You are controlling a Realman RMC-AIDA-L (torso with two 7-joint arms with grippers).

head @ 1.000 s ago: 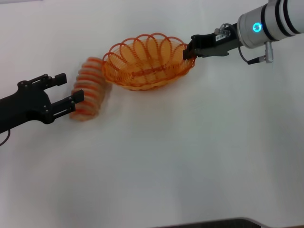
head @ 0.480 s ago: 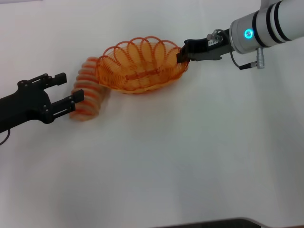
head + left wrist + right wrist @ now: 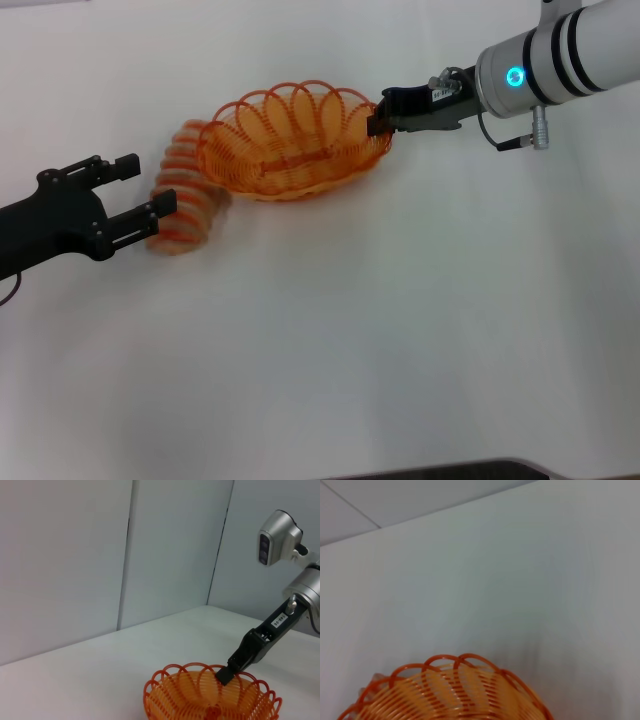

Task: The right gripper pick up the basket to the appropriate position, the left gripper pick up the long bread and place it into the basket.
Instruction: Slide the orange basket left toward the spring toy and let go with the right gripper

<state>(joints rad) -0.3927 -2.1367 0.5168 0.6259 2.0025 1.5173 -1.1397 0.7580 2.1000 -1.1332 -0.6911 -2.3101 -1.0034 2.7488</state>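
Observation:
The orange wire basket [image 3: 290, 150] sits at the table's far middle, its left rim overlapping the far end of the long bread [image 3: 185, 200]. My right gripper [image 3: 379, 118] is shut on the basket's right rim; the left wrist view shows its black fingers [image 3: 226, 674] on the basket [image 3: 210, 700] rim too. The striped tan loaf lies just left of the basket. My left gripper [image 3: 152, 183] stands open at the loaf's left side, its nearer fingertip above the bread's left edge. The basket's rim and woven side, the tabletop and the wall show in the right wrist view.
A white tabletop [image 3: 380, 330] stretches wide in front of the basket and to the right. A dark edge [image 3: 480, 468] runs along the near side of the table. Grey wall panels [image 3: 100, 555] stand behind the table.
My right gripper has carried the basket to the left, so its rim now overlaps the bread's far end. The left arm has stayed in place.

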